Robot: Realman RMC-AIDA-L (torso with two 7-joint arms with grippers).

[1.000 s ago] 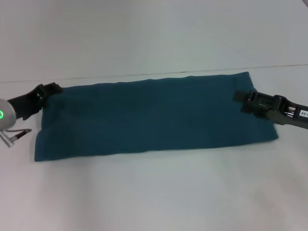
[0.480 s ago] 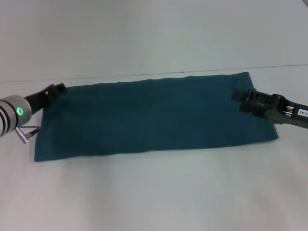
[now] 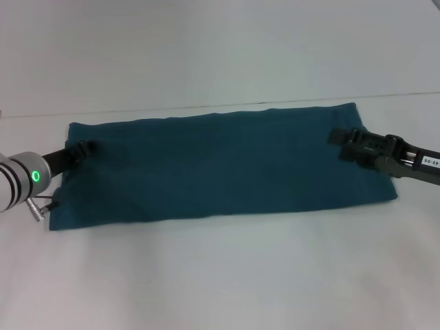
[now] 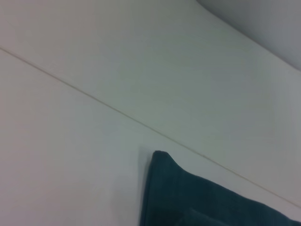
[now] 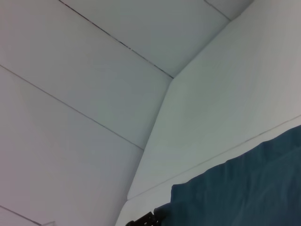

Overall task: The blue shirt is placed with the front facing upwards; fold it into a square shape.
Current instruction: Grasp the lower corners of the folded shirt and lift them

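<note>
Blue shirt (image 3: 227, 161) lies flat on white table (image 3: 227, 275), folded to a long strip running 9 to 3 o'clock. Left gripper (image 3: 84, 148) sits on its 9 o'clock end, right gripper (image 3: 342, 141) on 3 o'clock end; can't tell how far open either is or whether they're gripping the cloth.

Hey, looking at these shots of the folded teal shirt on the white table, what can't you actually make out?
- Head view: the dark teal-blue shirt shows only plain cloth; lettering and collar are hidden by the folding.
- Head view: the left gripper and right gripper sit at the shirt's ends; their grip is too dark and small to judge.
- Left wrist view: most of the shirt is cut off by the frame edge.
</note>
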